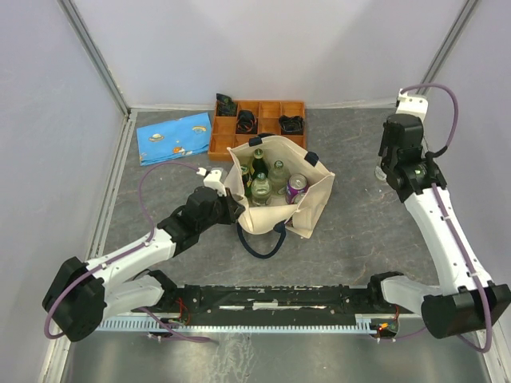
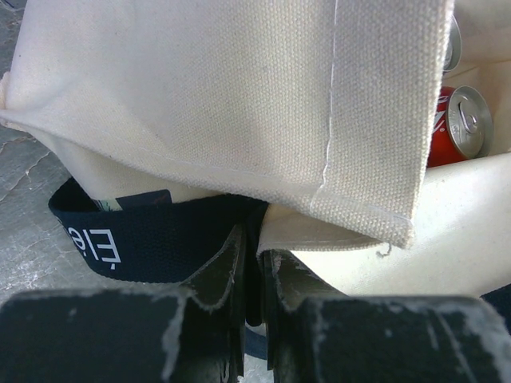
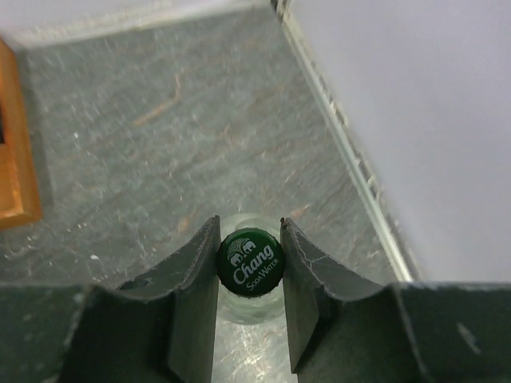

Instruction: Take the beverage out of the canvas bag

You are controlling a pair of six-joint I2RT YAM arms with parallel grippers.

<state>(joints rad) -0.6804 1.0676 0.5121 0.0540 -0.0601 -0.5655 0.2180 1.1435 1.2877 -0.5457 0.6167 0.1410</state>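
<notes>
The cream canvas bag (image 1: 307, 209) stands open mid-table with navy handles, holding several bottles (image 1: 261, 189) and a purple can (image 1: 296, 189). My left gripper (image 1: 233, 209) is at the bag's left side. In the left wrist view, it (image 2: 254, 239) is shut on the bag's edge (image 2: 239, 96) where the navy strap (image 2: 136, 235) meets it. A red can (image 2: 459, 128) shows inside. My right gripper (image 1: 390, 171), far right, is shut (image 3: 249, 239) on the green Chang cap of a clear glass bottle (image 3: 249, 267), high over the grey table.
An orange compartment tray (image 1: 259, 120) with dark items stands behind the bag, and its edge shows in the right wrist view (image 3: 16, 152). A blue patterned pouch (image 1: 174, 137) lies at the back left. The right wall and its rail (image 3: 351, 152) are close to the bottle.
</notes>
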